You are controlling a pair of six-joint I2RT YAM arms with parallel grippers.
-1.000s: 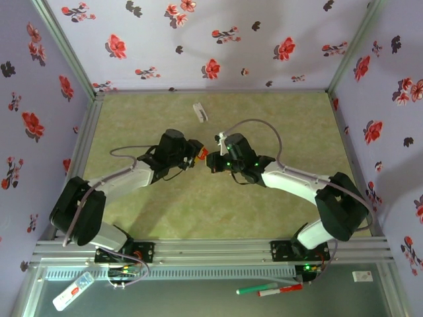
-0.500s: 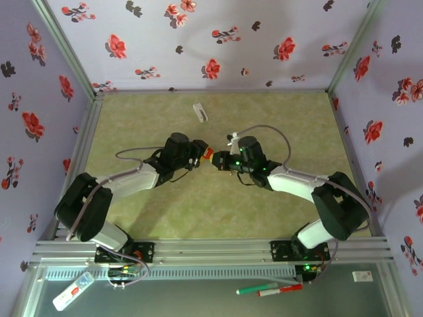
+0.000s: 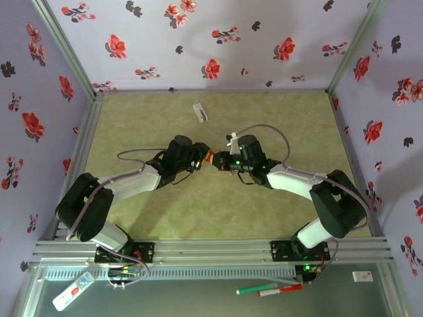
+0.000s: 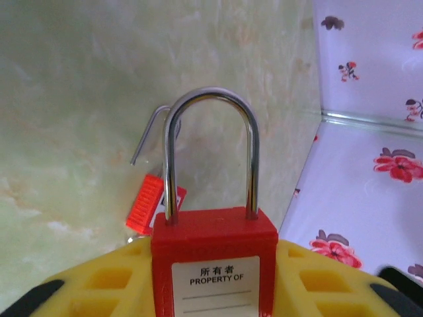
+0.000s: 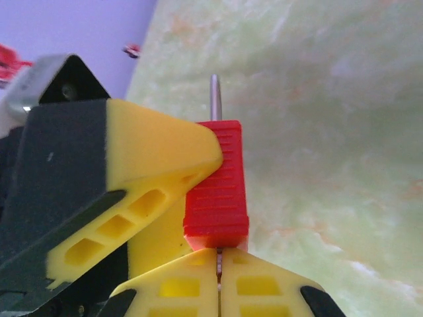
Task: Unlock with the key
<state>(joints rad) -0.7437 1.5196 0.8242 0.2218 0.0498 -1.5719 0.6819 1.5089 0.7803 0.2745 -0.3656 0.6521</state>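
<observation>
My left fingers [image 4: 99, 281] grip the red padlock [image 4: 215, 254], shackle up; my right fingers [image 5: 182, 290] are closed on something thin just beneath it

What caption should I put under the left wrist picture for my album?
Left end effector grips a red padlock, shackle closed, table behind.

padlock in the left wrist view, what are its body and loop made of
The red rectangular padlock body looks like moulded plastic: matte, even colour, soft edges. Its curved silver shackle looks like polished metal, probably steel: bright mirror-like glints.
</observation>
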